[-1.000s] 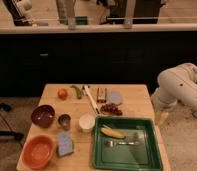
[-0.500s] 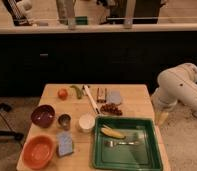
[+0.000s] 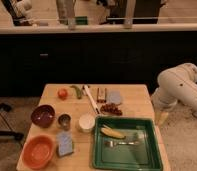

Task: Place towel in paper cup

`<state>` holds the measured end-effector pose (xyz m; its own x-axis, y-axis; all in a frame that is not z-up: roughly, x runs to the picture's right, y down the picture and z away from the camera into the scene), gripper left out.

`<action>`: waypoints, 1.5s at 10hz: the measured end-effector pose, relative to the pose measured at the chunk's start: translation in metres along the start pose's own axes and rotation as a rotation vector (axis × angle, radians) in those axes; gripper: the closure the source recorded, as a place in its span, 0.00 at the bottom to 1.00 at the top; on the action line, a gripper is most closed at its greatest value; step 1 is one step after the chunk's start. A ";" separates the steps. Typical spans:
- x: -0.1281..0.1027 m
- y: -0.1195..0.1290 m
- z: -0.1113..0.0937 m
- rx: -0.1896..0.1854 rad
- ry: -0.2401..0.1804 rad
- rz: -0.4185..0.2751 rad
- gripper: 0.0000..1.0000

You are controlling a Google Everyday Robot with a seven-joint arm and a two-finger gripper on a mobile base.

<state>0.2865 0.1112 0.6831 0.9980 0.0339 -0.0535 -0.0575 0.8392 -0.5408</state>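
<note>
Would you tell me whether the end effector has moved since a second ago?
No: the end effector stays right of the wooden table, beside the green tray.

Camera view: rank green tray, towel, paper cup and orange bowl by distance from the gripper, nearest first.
The gripper hangs just off the table's right edge.
1. green tray: front right, next to the gripper.
2. towel: back, right of centre.
3. paper cup: middle, left of the tray.
4. orange bowl: front-left corner.

Kitchen-like lab: dark counter (image 3: 92, 55) behind a wooden table (image 3: 138, 98) holding bowls (image 3: 43, 115), food (image 3: 110, 108), a green tray (image 3: 124, 164)
</note>
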 end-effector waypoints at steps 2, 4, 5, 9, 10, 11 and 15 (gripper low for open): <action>0.000 0.000 0.000 0.000 0.000 0.000 0.20; 0.000 0.000 0.000 0.000 0.000 0.000 0.20; 0.000 0.000 0.000 0.000 0.000 0.000 0.20; 0.000 0.000 0.000 0.000 0.000 0.000 0.20; 0.000 0.000 0.000 0.000 0.000 0.000 0.20; 0.000 0.000 0.000 0.000 0.000 0.000 0.20; -0.004 -0.015 -0.006 0.078 -0.025 -0.046 0.20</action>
<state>0.2829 0.0956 0.6866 0.9999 0.0072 -0.0084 -0.0103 0.8798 -0.4753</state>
